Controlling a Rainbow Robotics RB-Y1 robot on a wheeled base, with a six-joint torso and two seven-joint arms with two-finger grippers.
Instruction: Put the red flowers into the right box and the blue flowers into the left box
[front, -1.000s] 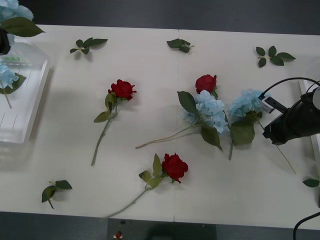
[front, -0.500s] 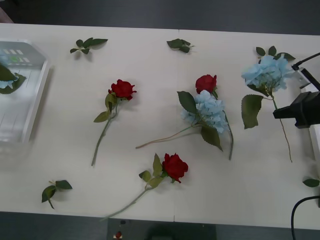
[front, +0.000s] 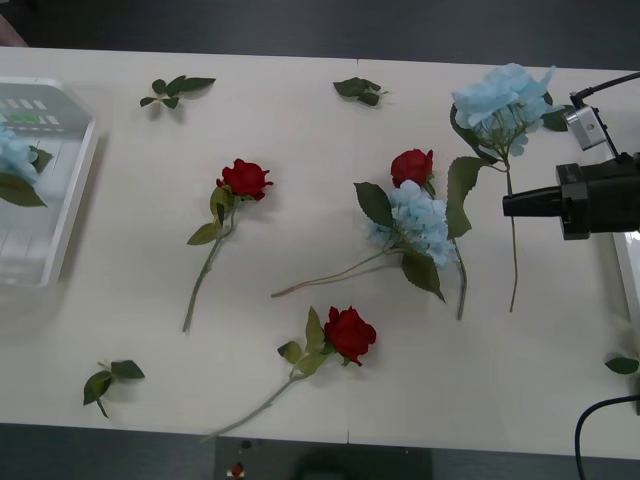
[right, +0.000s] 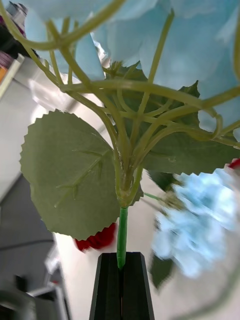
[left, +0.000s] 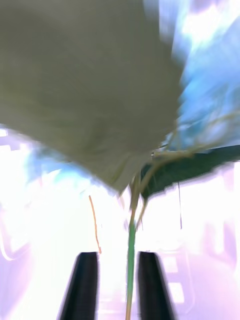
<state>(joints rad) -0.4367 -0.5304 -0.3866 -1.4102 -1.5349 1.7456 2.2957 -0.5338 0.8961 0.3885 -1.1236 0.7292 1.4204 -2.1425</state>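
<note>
- At far left, we are seeing the left box (front: 70, 215) holding one of the blue flowers (front: 14, 152); the left gripper (left: 117, 285) is standing narrowly parted around a green stem (left: 131, 260).
- At centre, we are seeing three red flowers (front: 244, 179) lying on the table (front: 300, 120), one touching a blue cluster (front: 420, 222).
- At right, we are gripping another blue cluster (front: 503, 97) with the right gripper (right: 121, 265), pinching its stem, above the table.

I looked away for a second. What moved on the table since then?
The right gripper, shut on a blue flower, lifted it off the table and swung it toward the far edge. The three roses and the other blue flower stayed put.
</note>
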